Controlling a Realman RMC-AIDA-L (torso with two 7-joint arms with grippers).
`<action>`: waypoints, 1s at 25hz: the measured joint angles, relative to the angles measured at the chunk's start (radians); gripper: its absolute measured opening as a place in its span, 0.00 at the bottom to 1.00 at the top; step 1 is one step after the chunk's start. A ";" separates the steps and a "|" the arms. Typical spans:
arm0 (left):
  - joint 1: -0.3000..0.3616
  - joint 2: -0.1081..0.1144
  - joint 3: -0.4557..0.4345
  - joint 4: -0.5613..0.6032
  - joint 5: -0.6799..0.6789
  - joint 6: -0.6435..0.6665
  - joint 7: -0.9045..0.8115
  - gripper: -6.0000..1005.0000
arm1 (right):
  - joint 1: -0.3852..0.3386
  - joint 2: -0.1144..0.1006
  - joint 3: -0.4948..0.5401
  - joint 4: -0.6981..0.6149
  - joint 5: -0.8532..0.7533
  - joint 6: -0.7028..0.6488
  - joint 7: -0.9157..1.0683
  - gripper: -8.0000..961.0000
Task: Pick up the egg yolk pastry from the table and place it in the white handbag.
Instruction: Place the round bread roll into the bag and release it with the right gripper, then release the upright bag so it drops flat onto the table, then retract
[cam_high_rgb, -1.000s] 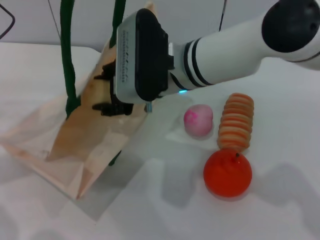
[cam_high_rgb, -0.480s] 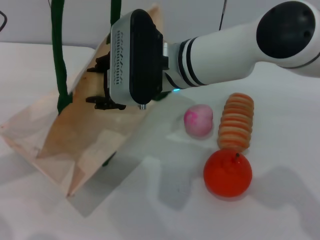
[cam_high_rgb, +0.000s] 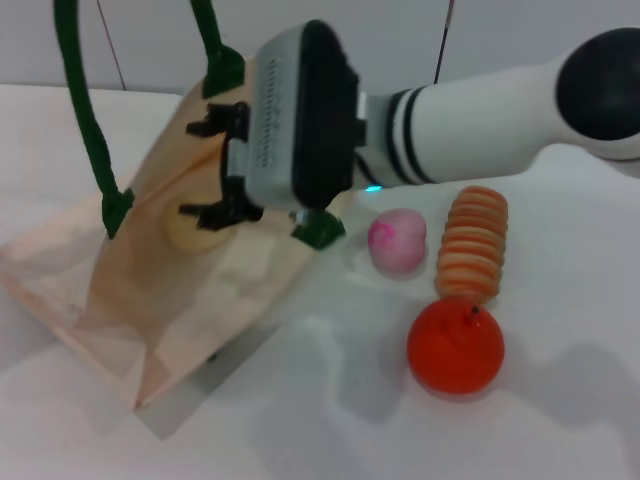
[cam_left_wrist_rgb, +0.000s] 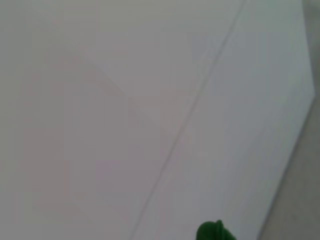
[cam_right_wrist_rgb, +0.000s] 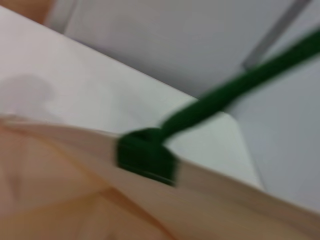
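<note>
The white handbag (cam_high_rgb: 170, 280) lies tilted on the table, its dark green handles (cam_high_rgb: 85, 130) lifted upward out of the head view. My right gripper (cam_high_rgb: 213, 167) hovers at the bag's mouth with its fingers spread apart and nothing between them. A round pale beige lump (cam_high_rgb: 186, 228), likely the egg yolk pastry, shows in the bag just beside the lower finger. The right wrist view shows the bag's rim (cam_right_wrist_rgb: 75, 145) with a green tab (cam_right_wrist_rgb: 145, 156) and handle (cam_right_wrist_rgb: 240, 85). The left gripper is out of view; the left wrist view shows only wall and a green tip (cam_left_wrist_rgb: 215, 232).
To the right of the bag lie a pink-and-white bun (cam_high_rgb: 397, 241), a ridged orange-striped long pastry (cam_high_rgb: 473, 243) and an orange fruit (cam_high_rgb: 455, 346). The white table (cam_high_rgb: 330, 420) spreads in front of them.
The bag's handles have shifted left and its mouth has widened. My right gripper has opened wider. A round pale lump now shows in the bag beside its lower finger.
</note>
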 joint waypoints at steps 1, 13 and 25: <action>0.007 -0.001 0.000 -0.001 -0.010 -0.006 0.000 0.14 | -0.021 -0.003 0.026 -0.011 -0.014 -0.001 0.001 0.90; 0.074 -0.017 -0.007 0.007 -0.124 -0.118 0.014 0.14 | -0.332 -0.003 0.372 -0.263 -0.163 -0.095 -0.001 0.92; 0.081 -0.027 -0.008 0.052 -0.131 -0.205 0.064 0.34 | -0.441 0.000 0.401 -0.334 -0.103 -0.210 -0.009 0.92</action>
